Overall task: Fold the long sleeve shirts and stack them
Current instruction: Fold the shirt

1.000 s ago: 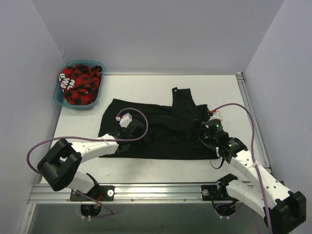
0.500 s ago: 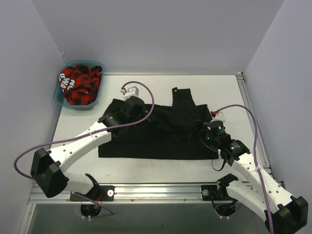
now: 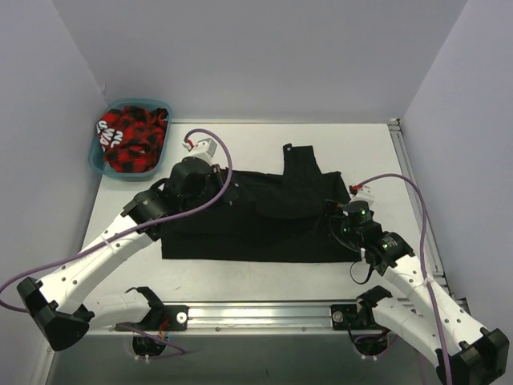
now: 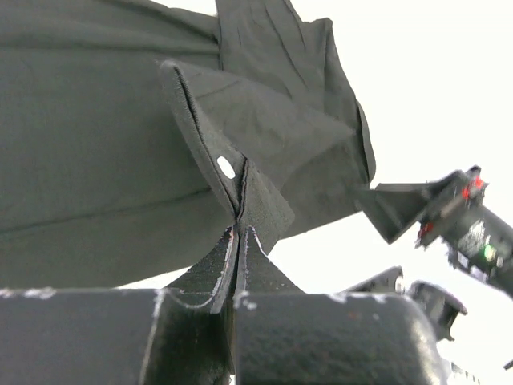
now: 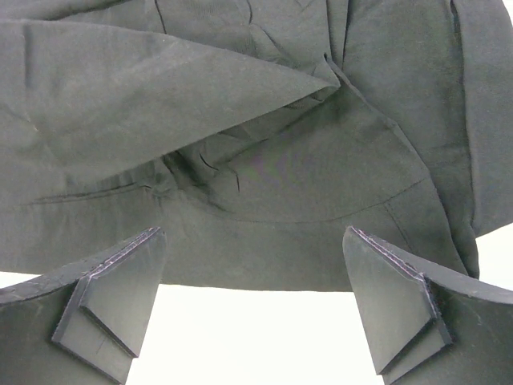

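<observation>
The black long sleeve shirt (image 3: pixel 256 233) lies spread across the middle of the table (image 3: pixel 361 144), with a narrow part reaching toward the far side. A fold of its edge, bearing a small pale button (image 4: pixel 226 167), is lifted off the rest and pinched between the closed fingers of the left gripper (image 4: pixel 239 233). The right gripper (image 5: pixel 250 241) sits at the shirt's right near edge with its fingers spread wide, holding nothing. A teal basket (image 3: pixel 100 164) with red and black cloth (image 3: pixel 132 140) stands at the far left corner
</observation>
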### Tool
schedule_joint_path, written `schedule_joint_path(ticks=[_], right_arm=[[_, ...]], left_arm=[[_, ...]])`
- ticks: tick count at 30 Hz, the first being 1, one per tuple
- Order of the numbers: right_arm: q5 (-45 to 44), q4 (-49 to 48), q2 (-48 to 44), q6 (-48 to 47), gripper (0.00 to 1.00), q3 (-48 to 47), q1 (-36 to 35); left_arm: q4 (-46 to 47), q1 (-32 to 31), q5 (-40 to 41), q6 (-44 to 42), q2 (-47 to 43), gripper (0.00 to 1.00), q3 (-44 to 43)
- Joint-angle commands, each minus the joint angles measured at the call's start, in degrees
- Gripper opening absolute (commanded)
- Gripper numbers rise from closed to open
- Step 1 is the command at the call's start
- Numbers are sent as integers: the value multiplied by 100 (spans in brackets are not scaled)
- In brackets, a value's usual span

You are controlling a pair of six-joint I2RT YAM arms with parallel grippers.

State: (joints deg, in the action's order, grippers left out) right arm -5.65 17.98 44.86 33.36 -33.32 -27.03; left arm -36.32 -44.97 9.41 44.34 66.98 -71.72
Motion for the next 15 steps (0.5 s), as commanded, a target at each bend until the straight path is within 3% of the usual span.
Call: schedule_joint_path(ticks=[1, 6, 10, 15], right_arm=[[-173, 118, -118, -32, 97, -166, 22], [-94, 109, -21, -5, 96, -131, 22], [-147, 101, 23, 47, 96, -43, 22], [-191, 101, 58, 74, 95, 10, 22]], left_arm=[[-227, -20, -387, -162, -448, 0, 395], [-253, -12, -335, -452, -826, 0, 1413], [-332, 163, 34, -794, -1081, 0, 1775], [-315, 612, -342, -1207, -1161, 0, 1951]])
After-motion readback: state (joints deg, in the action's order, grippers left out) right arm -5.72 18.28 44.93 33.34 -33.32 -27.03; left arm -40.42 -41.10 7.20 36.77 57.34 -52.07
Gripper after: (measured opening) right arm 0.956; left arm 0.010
